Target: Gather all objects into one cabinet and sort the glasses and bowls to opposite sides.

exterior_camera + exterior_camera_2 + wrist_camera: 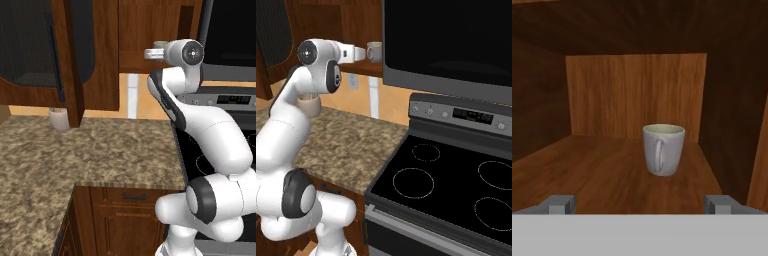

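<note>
- The gripper (640,204) looks level into an open wooden cabinet (602,165); its two finger tips (561,204) stand far apart at the bottom of the hand view, jaws wide, nothing between them
- Ahead of the jaws, on the cabinet floor and slightly toward the right-hand tip, the pale grey-beige mug (663,149) stands upright with its handle turned toward the camera (apart from both tips)
- Beyond the mug is the lighter wood back panel (634,95); dark side walls close in on either side of the jaws
- From the right base view the hand reaches toward the same mug, which sits on the shelf just left of the black microwave (448,42)
- Below the arm runs a speckled granite counter (90,155), with a white utensil pot (58,118) at its back, well off to the left
- A black glass cooktop (446,187) with ring outlines adjoins the counter on the right
- A mesh-panelled cabinet door (50,45) with a black bar handle (54,57) hangs open at upper left
</note>
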Robot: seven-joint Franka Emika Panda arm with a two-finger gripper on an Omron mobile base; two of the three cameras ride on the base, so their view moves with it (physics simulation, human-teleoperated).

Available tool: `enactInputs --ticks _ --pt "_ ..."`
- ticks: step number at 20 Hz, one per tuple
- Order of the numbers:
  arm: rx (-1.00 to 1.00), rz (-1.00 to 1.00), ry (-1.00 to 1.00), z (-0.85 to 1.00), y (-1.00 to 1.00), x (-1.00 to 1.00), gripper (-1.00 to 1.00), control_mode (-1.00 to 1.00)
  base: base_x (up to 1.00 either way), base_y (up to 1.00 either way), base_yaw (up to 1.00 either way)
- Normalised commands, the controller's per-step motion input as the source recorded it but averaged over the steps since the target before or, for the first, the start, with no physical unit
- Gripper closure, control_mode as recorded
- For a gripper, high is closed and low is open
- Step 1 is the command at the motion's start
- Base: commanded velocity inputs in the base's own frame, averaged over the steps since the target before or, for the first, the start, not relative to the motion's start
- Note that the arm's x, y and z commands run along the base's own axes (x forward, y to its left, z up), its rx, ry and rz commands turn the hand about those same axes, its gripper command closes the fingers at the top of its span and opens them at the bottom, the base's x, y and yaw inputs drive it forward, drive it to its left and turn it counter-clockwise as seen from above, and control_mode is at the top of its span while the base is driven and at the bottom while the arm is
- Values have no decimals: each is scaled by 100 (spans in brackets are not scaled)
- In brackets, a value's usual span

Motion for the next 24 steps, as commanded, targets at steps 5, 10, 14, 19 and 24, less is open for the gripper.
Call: enactInputs --ticks 5,10,14,19,24 --pt "0 0 0 -8 0 31 -100 -100 0 0 0" --pt "0 0 0 -6 -2 28 -100 -100 0 0 0" --pt "0 0 0 -1 -1 25 -100 -100 0 0 0" --pt "1 0 -1 0 -12 12 -100 -100 0 0 0" --pt "3 0 -1 0 -19 8 -100 -100 0 0 0"
